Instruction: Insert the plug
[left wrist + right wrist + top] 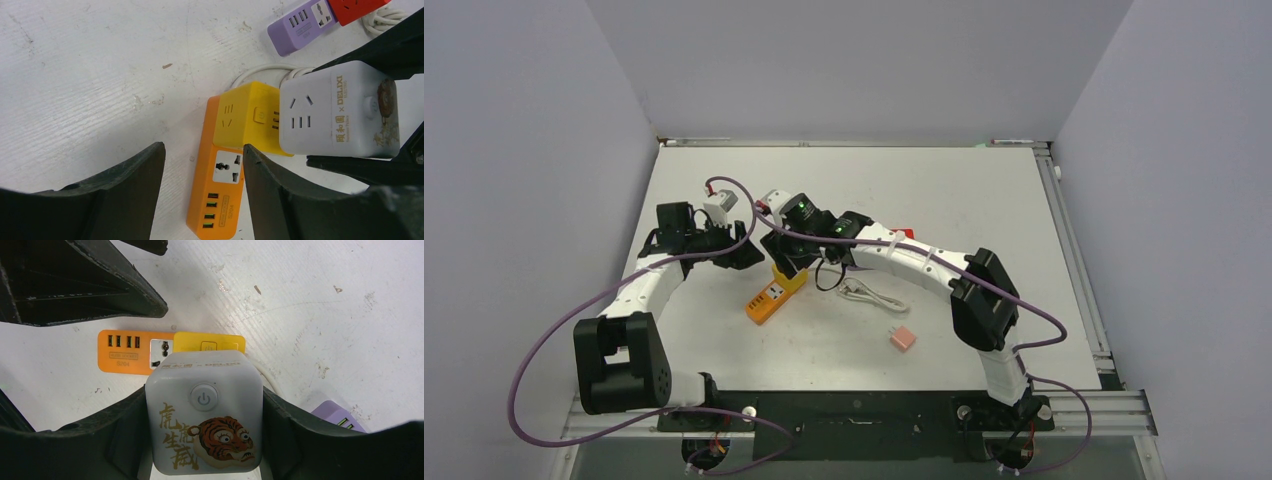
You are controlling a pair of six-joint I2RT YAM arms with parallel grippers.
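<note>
Between the two black fingers of the right pincer (204, 396) sits the white plug cube (204, 420), clamped on its left and right sides. Its face with the round power button and the tiger print is turned to the right wrist camera. From the left wrist view the cube's socket face shows, with one dark finger (380, 45) above it and the other below it.

Just beyond the cube lies the orange power strip (215, 200), flat on the white table (944, 190), with a yellow adapter (245, 115) seated on one end. The white cube overlaps the yellow adapter's edge. Whether it touches the adapter or is plugged into anything cannot be told.

Over the orange strip hangs the left pincer (202, 155), its jaws apart and holding nothing. The strip's universal socket and USB ports show in the gap. One finger covers the strip's long edge and the other stands clear of it.

Farther off on the table are a purple power strip (300, 27) and a red one (355, 7), end to end. A white cable (871, 295) is coiled near the right arm, and a small pink block (903, 339) lies well apart from the pincers.
</note>
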